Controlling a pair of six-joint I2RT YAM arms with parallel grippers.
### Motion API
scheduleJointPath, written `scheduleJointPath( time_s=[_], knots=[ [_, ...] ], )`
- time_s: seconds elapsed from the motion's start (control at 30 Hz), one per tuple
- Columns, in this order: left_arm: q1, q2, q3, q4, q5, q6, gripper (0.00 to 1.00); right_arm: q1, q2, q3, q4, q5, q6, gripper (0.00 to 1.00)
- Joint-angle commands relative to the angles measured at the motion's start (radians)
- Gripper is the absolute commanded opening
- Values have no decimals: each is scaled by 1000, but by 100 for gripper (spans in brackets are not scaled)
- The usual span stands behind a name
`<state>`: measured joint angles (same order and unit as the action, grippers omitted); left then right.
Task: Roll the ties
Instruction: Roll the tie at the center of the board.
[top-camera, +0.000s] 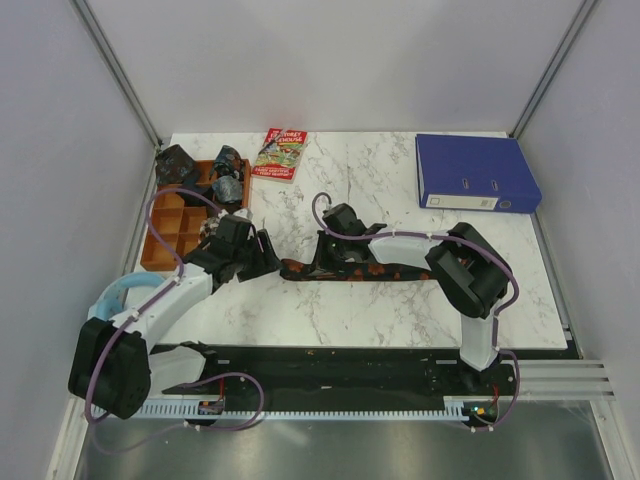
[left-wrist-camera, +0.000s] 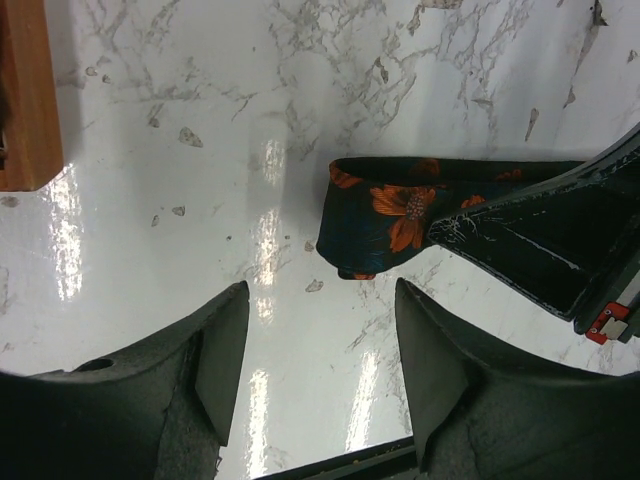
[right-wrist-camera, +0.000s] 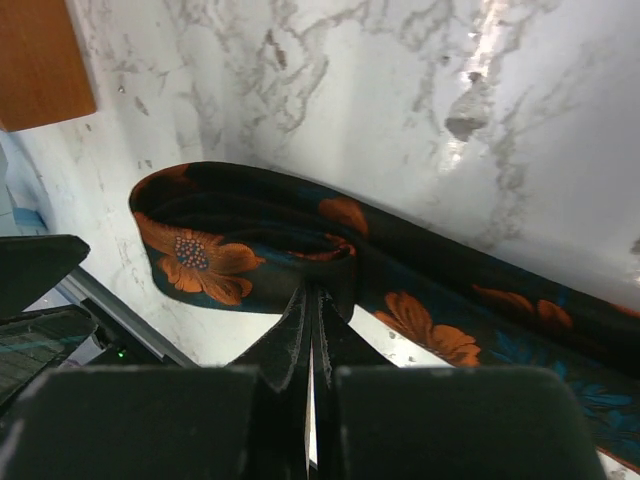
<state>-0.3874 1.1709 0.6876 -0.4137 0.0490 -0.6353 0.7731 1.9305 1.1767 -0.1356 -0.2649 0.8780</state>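
A long black tie with orange flowers (top-camera: 380, 269) lies across the table's middle; its left end is folded back into a loop (left-wrist-camera: 385, 215). My right gripper (top-camera: 335, 255) is shut on the tie's folded layer (right-wrist-camera: 330, 262) near that loop. My left gripper (top-camera: 265, 255) is open and empty, just left of the loop, its fingertips (left-wrist-camera: 232, 320) short of the fabric. Several small dark patterned rolled ties (top-camera: 228, 183) sit in and beside the wooden tray at the back left.
A brown compartment tray (top-camera: 180, 235) stands at the left, its corner in the left wrist view (left-wrist-camera: 25, 95). A red-and-green booklet (top-camera: 282, 154) lies at the back. A blue binder (top-camera: 474, 173) lies at the back right.
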Motion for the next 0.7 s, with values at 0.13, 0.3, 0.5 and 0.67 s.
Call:
scheduleJointPath(
  time_s=[0.13, 0.3, 0.5, 0.67],
  knots=[
    [5, 47, -34, 170, 77, 0, 66, -23, -21, -48, 54, -2, -8, 0],
    [5, 85, -62, 254, 127, 2, 65, -26, -27, -55, 60, -7, -8, 0],
    [5, 136, -82, 315, 152, -9, 61, -29, -33, -69, 67, -10, -10, 0],
    [5, 171, -100, 360, 176, -7, 58, -32, -30, -74, 76, -13, -8, 0]
  ],
)
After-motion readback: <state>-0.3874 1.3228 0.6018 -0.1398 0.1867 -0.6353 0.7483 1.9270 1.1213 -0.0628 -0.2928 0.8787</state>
